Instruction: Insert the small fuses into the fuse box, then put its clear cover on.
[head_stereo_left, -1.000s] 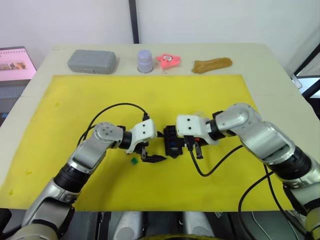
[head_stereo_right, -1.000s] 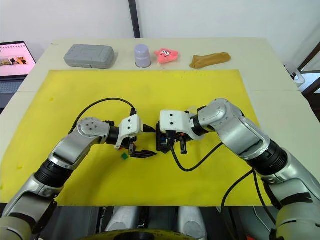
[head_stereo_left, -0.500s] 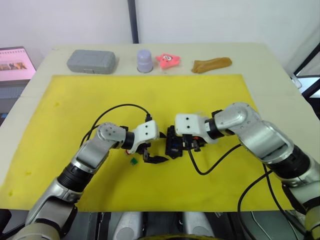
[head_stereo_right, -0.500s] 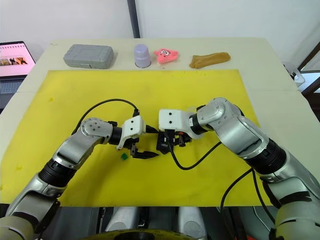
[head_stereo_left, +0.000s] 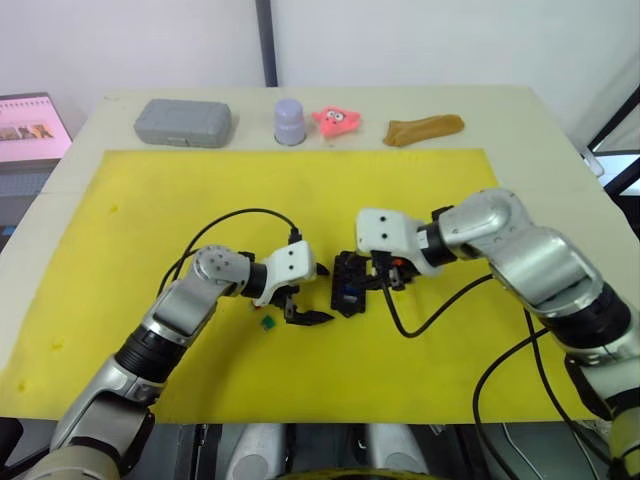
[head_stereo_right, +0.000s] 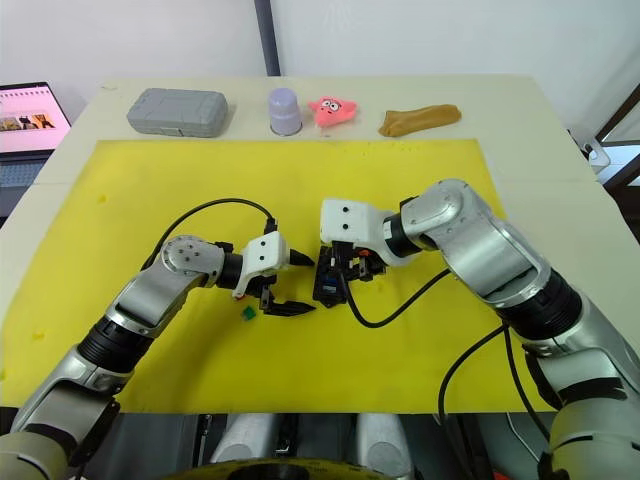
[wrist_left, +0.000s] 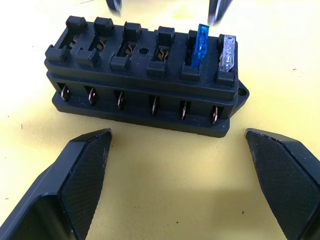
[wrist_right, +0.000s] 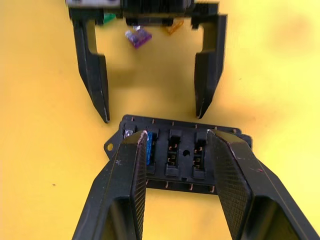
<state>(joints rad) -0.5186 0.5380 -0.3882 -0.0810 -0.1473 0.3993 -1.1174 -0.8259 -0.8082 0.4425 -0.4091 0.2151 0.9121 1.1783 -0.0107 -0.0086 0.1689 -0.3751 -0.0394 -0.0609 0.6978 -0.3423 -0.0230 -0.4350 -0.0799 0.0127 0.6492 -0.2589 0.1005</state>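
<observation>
The fuse box (wrist_left: 145, 80) sits mid-mat between both grippers and holds two fuses, a blue fuse (wrist_left: 200, 44) and a clear-grey fuse (wrist_left: 227, 51), in its end slots. The left gripper (head_stereo_left: 300, 307) and right gripper (wrist_right: 180, 165) are both spread and empty. The right wrist view adds a loose purple fuse (wrist_right: 138, 37) beyond; a green fuse (head_stereo_left: 267, 322) lies left.

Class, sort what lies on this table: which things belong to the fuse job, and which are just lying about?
Belongs to the job:
fuse box
blue fuse and clear fuse, both seated in the box
loose purple fuse
loose green fuse

Just lying about:
grey case
lilac cup
pink star toy
brown cloth
laptop
</observation>
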